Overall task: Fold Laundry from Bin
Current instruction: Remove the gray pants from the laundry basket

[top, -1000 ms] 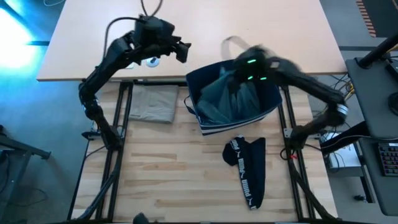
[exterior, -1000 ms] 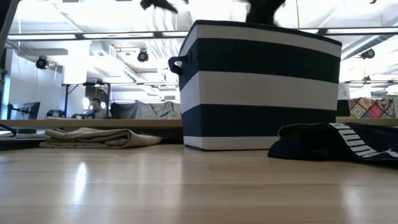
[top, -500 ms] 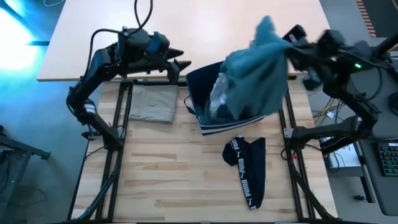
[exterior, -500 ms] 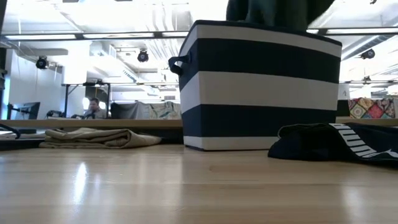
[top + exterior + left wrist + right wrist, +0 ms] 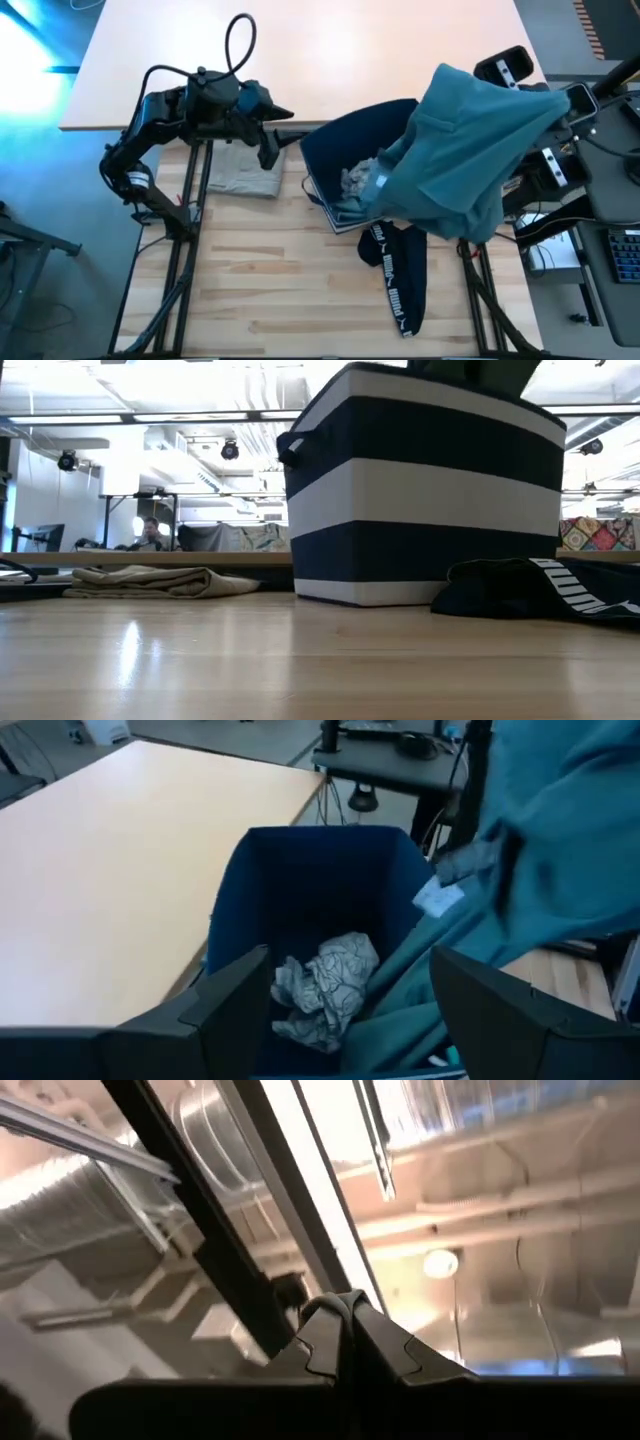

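The teal-green garment [image 5: 460,160] hangs high over the table's right side, draped over my raised right arm, and its lower end [image 5: 400,990] reaches into the bin. My right gripper [image 5: 345,1330] is shut and points up at the ceiling; the cloth hides it from above. The striped navy bin [image 5: 345,150] stands upright, with a crumpled grey piece [image 5: 325,980] inside. My left gripper [image 5: 270,150] is open and faces the bin's mouth from the left, touching nothing. The beige garment [image 5: 245,165] lies folded on the table. The navy garment with white lettering [image 5: 395,270] lies in front of the bin. My right gripper is shut on the teal-green garment, but the draped cloth [image 5: 500,95] hides the fingers from above. The wrist view shows only the closed fingertips [image 5: 325,1330] pointing steeply up. Which part they have cannot be told. The garment hangs below in loose folds, its lower end in the bin.
A pale tabletop [image 5: 300,50] lies beyond the wooden work surface [image 5: 270,290]. Frame bars [image 5: 190,210] run along both sides. A desk with equipment [image 5: 610,230] stands off the right edge. A person sits far back in the room [image 5: 152,532].
My right gripper has risen out of the bin and swung toward the table's right edge, tipping up toward the ceiling. The teal-green garment has been drawn up and spread out, and the bin has shifted. My left gripper has moved toward the near edge, beside the bin.
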You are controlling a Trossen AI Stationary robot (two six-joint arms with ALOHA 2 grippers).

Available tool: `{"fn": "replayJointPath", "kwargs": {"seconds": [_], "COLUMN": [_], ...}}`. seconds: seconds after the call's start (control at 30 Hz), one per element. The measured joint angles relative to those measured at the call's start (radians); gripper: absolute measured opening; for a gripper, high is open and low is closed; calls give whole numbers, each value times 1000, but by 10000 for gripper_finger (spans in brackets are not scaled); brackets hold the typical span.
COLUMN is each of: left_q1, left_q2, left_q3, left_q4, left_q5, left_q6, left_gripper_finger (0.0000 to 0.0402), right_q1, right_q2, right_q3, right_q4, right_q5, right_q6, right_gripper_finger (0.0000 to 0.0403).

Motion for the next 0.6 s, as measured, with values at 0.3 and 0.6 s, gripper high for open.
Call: {"fn": "replayJointPath", "kwargs": {"seconds": [0.3,0.6], "left_q1": [0,3], "left_q2": [-4,-82], "left_q3": [0,47], "left_q4": [10,-18], "left_q5": [-1,-42], "left_q6": [1,-25], "left_gripper_finger": [256,256], "right_q1": [80,97], "right_q2": [275,271], "right_q3": [390,395], "right_q4": [37,-490], "right_q5": [139,-66], "right_q6": [-159,-165], "right_gripper_finger": [8,8]}}
